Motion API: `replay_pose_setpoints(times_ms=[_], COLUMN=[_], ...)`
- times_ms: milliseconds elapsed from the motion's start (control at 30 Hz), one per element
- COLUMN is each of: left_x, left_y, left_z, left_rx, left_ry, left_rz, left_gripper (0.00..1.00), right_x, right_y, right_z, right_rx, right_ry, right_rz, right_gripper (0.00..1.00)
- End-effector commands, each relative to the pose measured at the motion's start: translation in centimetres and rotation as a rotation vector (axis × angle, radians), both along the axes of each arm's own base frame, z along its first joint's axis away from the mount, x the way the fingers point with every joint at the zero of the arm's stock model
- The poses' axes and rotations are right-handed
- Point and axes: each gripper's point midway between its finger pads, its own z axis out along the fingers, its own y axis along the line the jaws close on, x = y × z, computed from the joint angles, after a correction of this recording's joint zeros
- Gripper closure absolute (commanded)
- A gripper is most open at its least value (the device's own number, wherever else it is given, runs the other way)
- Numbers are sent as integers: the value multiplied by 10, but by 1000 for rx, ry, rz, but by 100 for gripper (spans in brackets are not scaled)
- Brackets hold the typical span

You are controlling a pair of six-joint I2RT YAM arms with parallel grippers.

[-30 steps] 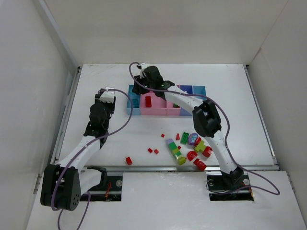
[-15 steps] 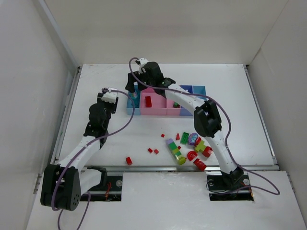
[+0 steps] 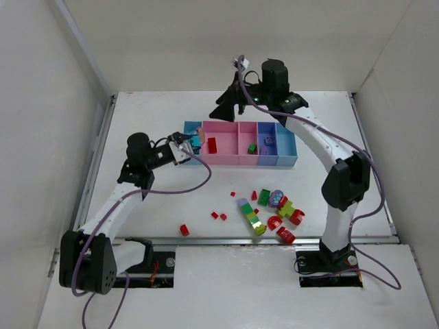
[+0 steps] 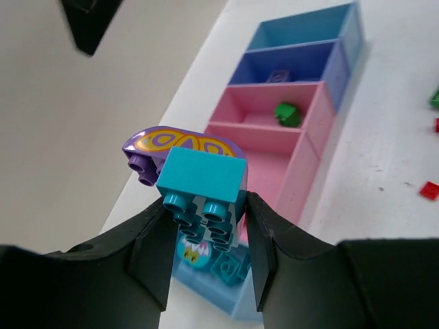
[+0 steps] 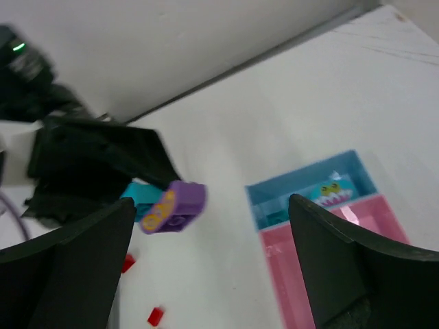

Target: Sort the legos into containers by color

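My left gripper (image 4: 209, 233) is shut on a teal brick (image 4: 202, 178) with a purple, yellow-patterned piece (image 4: 182, 144) stuck to its far side. In the top view this gripper (image 3: 186, 145) hovers over the left light blue bin (image 3: 191, 130) of the containers (image 3: 278, 162). That bin holds teal pieces (image 4: 199, 252). My right gripper (image 3: 226, 110) is open and empty, raised behind the wide pink bin (image 3: 223, 131). A red brick (image 3: 211, 144) lies in that bin, and a green one (image 3: 252, 148) in the pink bin beside it. Loose legos (image 3: 252, 216) are scattered on the near table.
A red brick (image 3: 184, 229) and two tiny red ones (image 3: 215, 215) lie near the front edge. A cluster of green, purple and red pieces (image 3: 281, 205) sits by the right arm's base link. White walls enclose the table on three sides.
The right gripper opened and pulled up and to the right, away from the bins' left end. The left gripper swung right to the light blue bin with the teal and purple cluster.
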Motion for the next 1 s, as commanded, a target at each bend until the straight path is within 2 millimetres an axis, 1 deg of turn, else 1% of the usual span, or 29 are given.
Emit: replay_pose_setpoints(times_ms=[0,67,100,133,167,200,233,267,333,400,433,533,567,600,633,667,700,733,767,800,833,867,900,933,967], left_x=[-24,-23,-22,-20,-21,-20,-21,-22,-22,-23,-25,-28,-30,-30,-32,-30,-28,-30,-27,-25,-23,-21,-21,-21,-21], left_y=[-30,-33,-34,-35,-38,-38,-41,-44,-44,-44,-44,-46,-46,-46,-49,-48,-47,-50,-49,-48,-49,-48,-49,-47,-47], left_z=[30,32,39,37,41,36,42,40,39,40,44,47,49,49,49,48,48,44,44,51,47,49,51,51,51], left_rx=[20,37,41,41,46,56,62,68,73,75,79,78,81,81,80,84,91,93,102,105,112,113,108,111,107], left_ry=[-69,-91,-111,-96,-112,-101,-119,-116,-120,-130,-154,-164,-173,-173,-173,-173,-184,-175,-186,-220,-220,-232,-233,-240,-231], left_rz=[-306,-349,-362,-362,-374,-377,-389,-400,-402,-411,-411,-420,-421,-421,-430,-420,-410,-414,-402,-385,-371,-361,-359,-347,-346], left_gripper=[100,100,100,100,100,100,100,100,100,100,100,100,100,100,100,100,100,100,100,100,100,100,100,100,100], right_x=[-59,-68,-71,-73,-77,-77,-80,-82,-81,-83,-79,-84,-86,-87,-91,-92,-95,-95,-96,-96,-96,-97,-97,-97,-97], right_y=[16,15,15,15,14,14,13,12,12,12,9,8,8,8,12,12,15,15,15,15,15,14,14,14,14], right_z=[-8,-13,-13,-12,-11,-15,-19,-14,-23,-22,-29,-27,-22,-18,-21,-16,-16,-16,-17,-17,-17,-21,-21,-21,-21], right_rx=[22,20,24,29,34,30,30,33,23,26,24,36,43,48,47,54,54,54,51,51,51,46,46,46,46], right_ry=[17,58,60,62,65,76,88,80,99,100,119,132,121,114,124,112,112,112,121,121,121,139,139,139,139], right_rz=[278,322,339,355,374,374,387,387,376,386,385,425,436,445,464,475,484,484,484,484,484,483,483,483,483], right_gripper=[3,4,4,4,4,4,4,4,4,4,4,13,16,26,32,39,48,51,53,53,53,54,58,63,78])
